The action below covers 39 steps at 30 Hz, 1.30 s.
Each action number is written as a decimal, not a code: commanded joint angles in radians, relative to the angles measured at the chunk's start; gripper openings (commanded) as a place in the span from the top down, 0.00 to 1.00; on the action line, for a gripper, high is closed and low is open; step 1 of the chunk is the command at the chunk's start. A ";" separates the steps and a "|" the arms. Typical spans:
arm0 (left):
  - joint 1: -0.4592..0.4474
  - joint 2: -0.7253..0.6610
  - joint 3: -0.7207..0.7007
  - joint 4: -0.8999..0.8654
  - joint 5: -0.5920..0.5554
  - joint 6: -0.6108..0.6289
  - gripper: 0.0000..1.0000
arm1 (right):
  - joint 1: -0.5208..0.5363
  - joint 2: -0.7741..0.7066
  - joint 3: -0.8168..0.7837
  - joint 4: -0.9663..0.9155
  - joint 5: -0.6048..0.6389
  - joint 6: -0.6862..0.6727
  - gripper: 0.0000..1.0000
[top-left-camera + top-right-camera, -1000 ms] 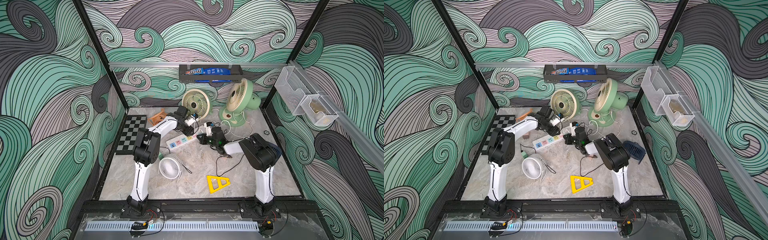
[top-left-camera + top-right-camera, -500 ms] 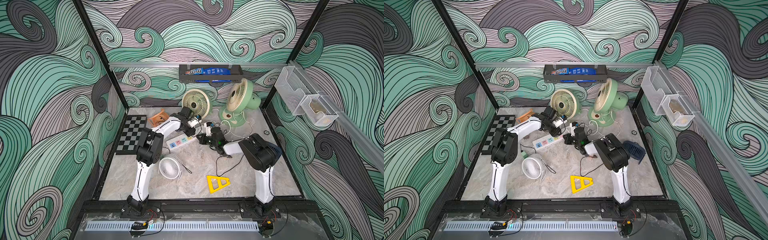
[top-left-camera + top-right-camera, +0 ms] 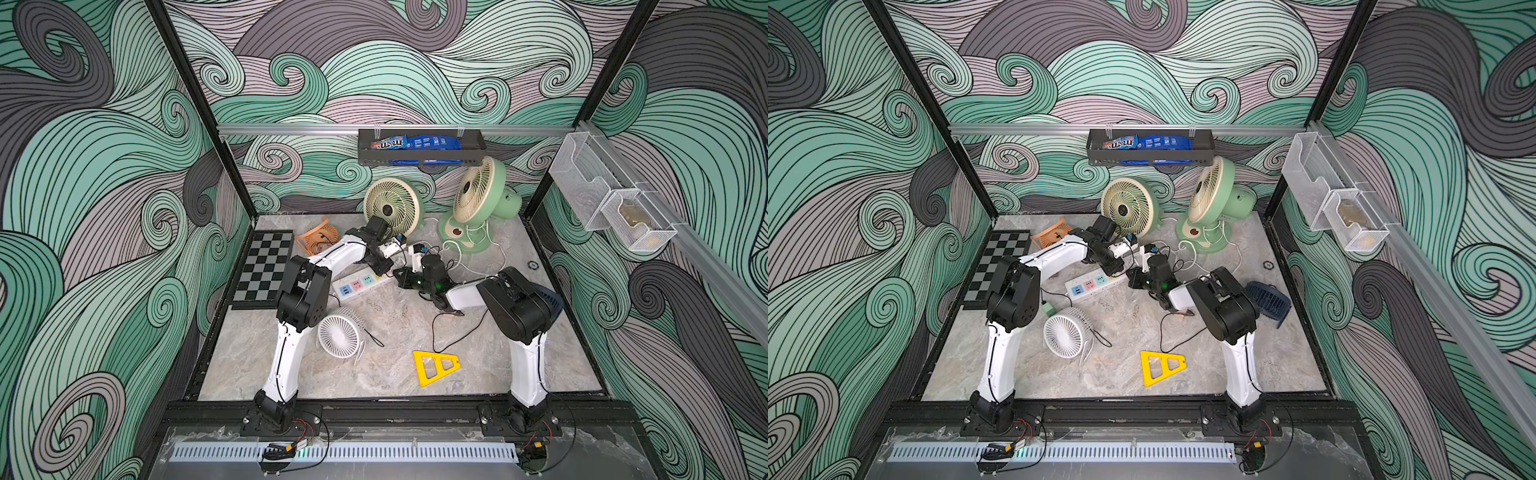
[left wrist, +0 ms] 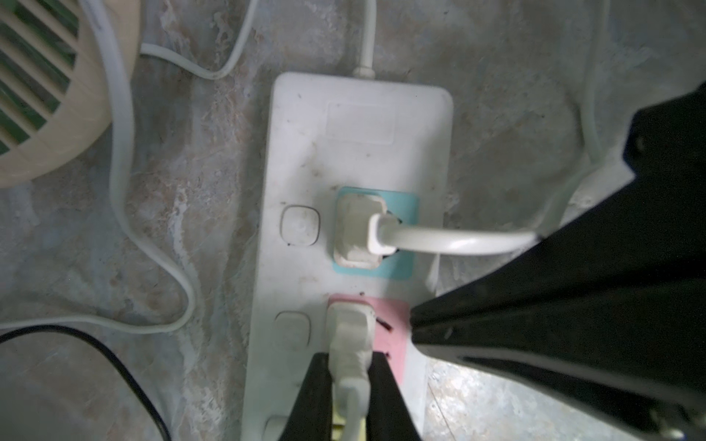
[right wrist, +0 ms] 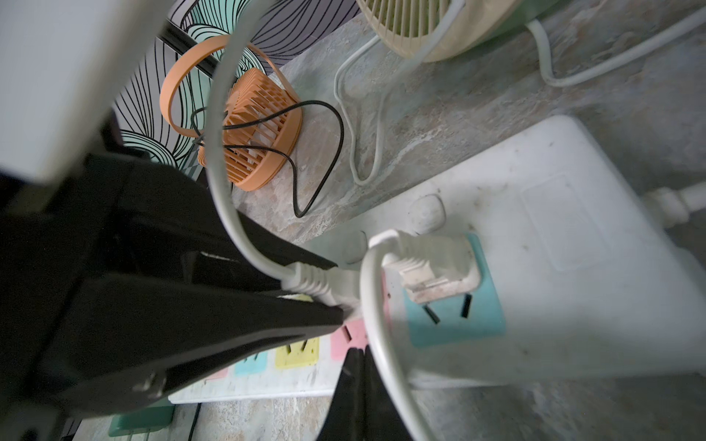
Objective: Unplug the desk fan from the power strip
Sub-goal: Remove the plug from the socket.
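Note:
The white power strip (image 3: 357,286) (image 4: 305,152) lies at mid-table with pastel sockets. Two white plugs sit in it. One is in the blue socket (image 4: 357,229). The other is in the pink socket (image 4: 349,324), and my left gripper (image 4: 349,359) (image 3: 384,266) is shut on this one, a black finger on each side. My right gripper (image 5: 357,355) (image 3: 401,276) is shut and empty, tips resting on the strip's edge beside the pink socket. A cream desk fan (image 3: 390,205) and a green desk fan (image 3: 478,203) stand behind. I cannot tell whose cord is held.
White cords loop over the table behind the strip. An orange fan (image 5: 252,130), a checkerboard (image 3: 264,266), a small white fan (image 3: 338,334), a yellow triangle (image 3: 434,365) and a dark blue fan (image 3: 1268,301) lie around. A black shelf (image 3: 419,151) hangs on the back wall.
My left gripper has come down over the strip's far end and closed its fingers onto the plug in the pink socket. The right arm has stayed where it was.

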 commanded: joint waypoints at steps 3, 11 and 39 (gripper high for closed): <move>-0.032 -0.022 -0.034 0.040 -0.048 0.028 0.95 | 0.003 0.019 -0.009 -0.012 0.036 0.025 0.92; -0.031 -0.048 -0.056 0.059 -0.048 0.025 1.00 | 0.008 0.019 -0.004 -0.048 0.057 0.043 0.93; -0.088 -0.136 -0.193 0.225 -0.253 0.126 1.00 | 0.010 0.056 -0.004 -0.091 0.064 0.038 0.95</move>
